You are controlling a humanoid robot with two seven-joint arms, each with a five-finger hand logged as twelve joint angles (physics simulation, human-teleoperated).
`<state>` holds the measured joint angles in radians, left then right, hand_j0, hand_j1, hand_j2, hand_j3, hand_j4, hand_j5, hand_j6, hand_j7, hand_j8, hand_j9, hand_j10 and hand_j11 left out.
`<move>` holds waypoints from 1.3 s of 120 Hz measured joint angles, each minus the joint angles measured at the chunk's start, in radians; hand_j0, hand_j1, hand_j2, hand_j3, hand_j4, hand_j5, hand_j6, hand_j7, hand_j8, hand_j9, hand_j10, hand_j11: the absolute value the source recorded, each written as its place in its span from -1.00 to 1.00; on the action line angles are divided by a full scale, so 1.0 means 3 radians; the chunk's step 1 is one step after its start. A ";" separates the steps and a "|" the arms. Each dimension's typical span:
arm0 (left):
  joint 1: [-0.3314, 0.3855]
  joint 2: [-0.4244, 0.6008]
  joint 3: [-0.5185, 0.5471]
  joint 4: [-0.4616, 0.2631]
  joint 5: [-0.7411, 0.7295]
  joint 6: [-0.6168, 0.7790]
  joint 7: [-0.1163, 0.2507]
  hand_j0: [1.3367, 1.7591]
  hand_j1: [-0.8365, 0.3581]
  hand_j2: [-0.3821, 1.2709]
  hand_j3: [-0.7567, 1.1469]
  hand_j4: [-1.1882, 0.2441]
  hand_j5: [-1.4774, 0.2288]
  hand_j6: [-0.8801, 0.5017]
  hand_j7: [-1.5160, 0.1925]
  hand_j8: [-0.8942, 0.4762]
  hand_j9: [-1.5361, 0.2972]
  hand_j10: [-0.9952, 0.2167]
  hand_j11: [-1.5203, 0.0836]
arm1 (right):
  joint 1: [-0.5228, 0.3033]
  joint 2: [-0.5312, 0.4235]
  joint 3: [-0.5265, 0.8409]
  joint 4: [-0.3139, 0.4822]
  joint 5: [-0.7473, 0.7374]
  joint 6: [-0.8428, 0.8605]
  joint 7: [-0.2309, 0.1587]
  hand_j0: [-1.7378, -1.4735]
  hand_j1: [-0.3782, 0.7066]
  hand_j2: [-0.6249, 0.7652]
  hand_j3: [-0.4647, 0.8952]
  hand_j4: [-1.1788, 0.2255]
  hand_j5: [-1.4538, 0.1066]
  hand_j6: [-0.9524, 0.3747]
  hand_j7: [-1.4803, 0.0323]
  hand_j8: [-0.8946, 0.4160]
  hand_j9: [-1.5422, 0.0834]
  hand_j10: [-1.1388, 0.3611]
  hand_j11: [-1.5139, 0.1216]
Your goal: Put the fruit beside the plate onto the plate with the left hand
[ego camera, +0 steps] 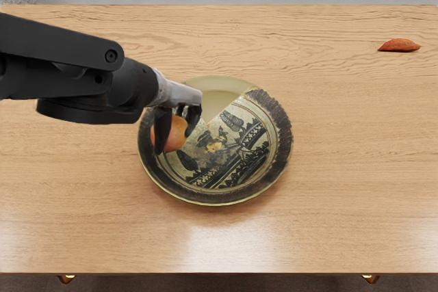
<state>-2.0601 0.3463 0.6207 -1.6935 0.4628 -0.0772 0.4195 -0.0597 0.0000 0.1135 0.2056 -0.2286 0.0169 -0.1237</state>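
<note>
One arm comes in from the left; its left hand (176,113) curls dark fingers around one orange fruit (178,135), over the left inside of the one plate (285,135). One reddish sliver (399,45) lies far right on the table (342,203)

I see fruit (178,136) only partly, left hand (175,118) covering rest. Small upper-left part of plate's rim hidden behind hand. Far right, reddish item (399,45) too small to name.
</note>
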 joint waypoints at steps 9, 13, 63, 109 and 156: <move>0.0022 -0.0237 -0.0020 0.0080 -0.0018 0.0106 0.0023 0.48 0.24 -0.31 -0.20 -0.48 -0.72 -0.22 -0.63 -0.16 -0.60 -0.35 -0.55 | 0.0000 0.0000 0.0000 0.0000 0.0000 0.0000 0.0000 -0.40 -0.87 -0.11 -0.32 0.63 0.81 0.39 0.90 0.32 0.84 0.47 0.80; 0.0036 -0.0322 -0.0025 0.0124 -0.0022 0.0158 0.0040 0.49 0.22 -0.27 -0.20 -0.48 -0.72 -0.23 -0.62 -0.19 -0.60 -0.37 -0.55 | 0.0000 0.0000 0.0000 0.0000 0.0000 0.0000 0.0001 -0.40 -0.87 -0.11 -0.32 0.63 0.81 0.39 0.90 0.32 0.84 0.47 0.80; 0.0279 -0.0814 -0.0031 0.0447 0.0012 0.0524 0.0082 0.49 0.10 -0.12 -0.20 -0.50 -0.70 -0.15 -0.63 -0.13 -0.59 -0.44 -0.55 | 0.0000 0.0000 0.0000 0.0000 0.0000 0.0000 0.0000 -0.40 -0.87 -0.11 -0.32 0.63 0.81 0.39 0.90 0.31 0.84 0.47 0.80; 0.0355 -0.0862 -0.0024 0.0483 0.0043 0.0789 0.0079 0.50 -0.04 0.05 -0.20 -0.35 -0.50 -0.19 -0.43 -0.22 -0.42 -0.38 -0.36 | 0.0000 0.0000 0.0000 0.0000 0.0000 0.0000 0.0001 -0.40 -0.87 -0.11 -0.32 0.63 0.81 0.39 0.90 0.31 0.84 0.47 0.80; 0.0402 -0.0859 0.0018 0.0467 0.0043 0.1192 0.0065 0.52 0.26 -0.36 -0.20 0.11 0.11 -0.21 0.16 -0.20 0.10 0.01 0.24 | 0.0000 0.0000 0.0000 0.0000 0.0000 0.0000 0.0002 -0.40 -0.87 -0.11 -0.32 0.63 0.81 0.39 0.90 0.31 0.84 0.47 0.80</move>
<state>-1.9394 0.0885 0.6260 -1.5534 0.4758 0.2803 0.4389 -0.0596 0.0000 0.1135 0.2056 -0.2286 0.0169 -0.1232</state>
